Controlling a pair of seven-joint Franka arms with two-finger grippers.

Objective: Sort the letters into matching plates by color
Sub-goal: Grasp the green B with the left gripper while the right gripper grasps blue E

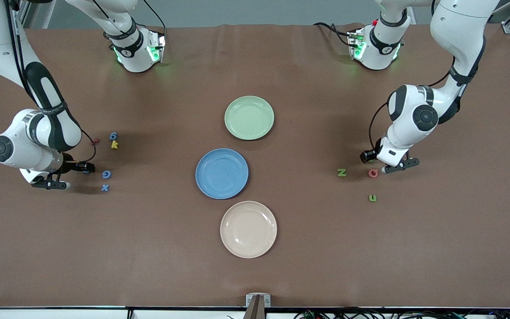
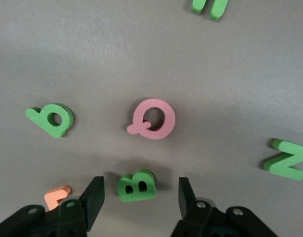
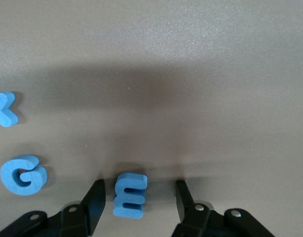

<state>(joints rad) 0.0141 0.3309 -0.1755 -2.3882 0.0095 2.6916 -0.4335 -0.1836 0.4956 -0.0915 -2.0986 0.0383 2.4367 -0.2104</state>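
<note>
Nearest the front camera sits the cream plate (image 1: pixel 248 229), and it plays no part; the blue plate (image 1: pixel 222 173) is next up the middle of the table (image 1: pixel 281 274), with the green plate (image 1: pixel 249 118) closest to the robots' bases. All three show nothing in them, so the sort looks not yet begun.

Both arms are down low at once! The letters lie in two loose clusters near the table's two ends, probably so each arm works its own patch. At the right arm's end, the right gripper (image 3: pixel 139 197) straddles the blue E (image 3: pixel 129 195), with the blue G (image 3: pixel 22 174) and blue X (image 3: pixel 3 109) just beside; a yellow letter (image 1: pixel 114 144) lies a little farther from the front camera. At the left arm's end, the left gripper (image 2: pixel 141 197) brackets the green B (image 2: pixel 137 186), with the pink Q (image 2: pixel 153 119), a green b (image 2: pixel 52 119), the green N (image 2: pixel 287 159) and an orange piece (image 2: pixel 56 196) around it.

Jaws now: on both grippers they stand partly open, one finger either side of the letter, a clear gap showing on each side. Nothing is pinched, nothing lifted. By my read, each arm is lined up to squeeze its letter.
</note>
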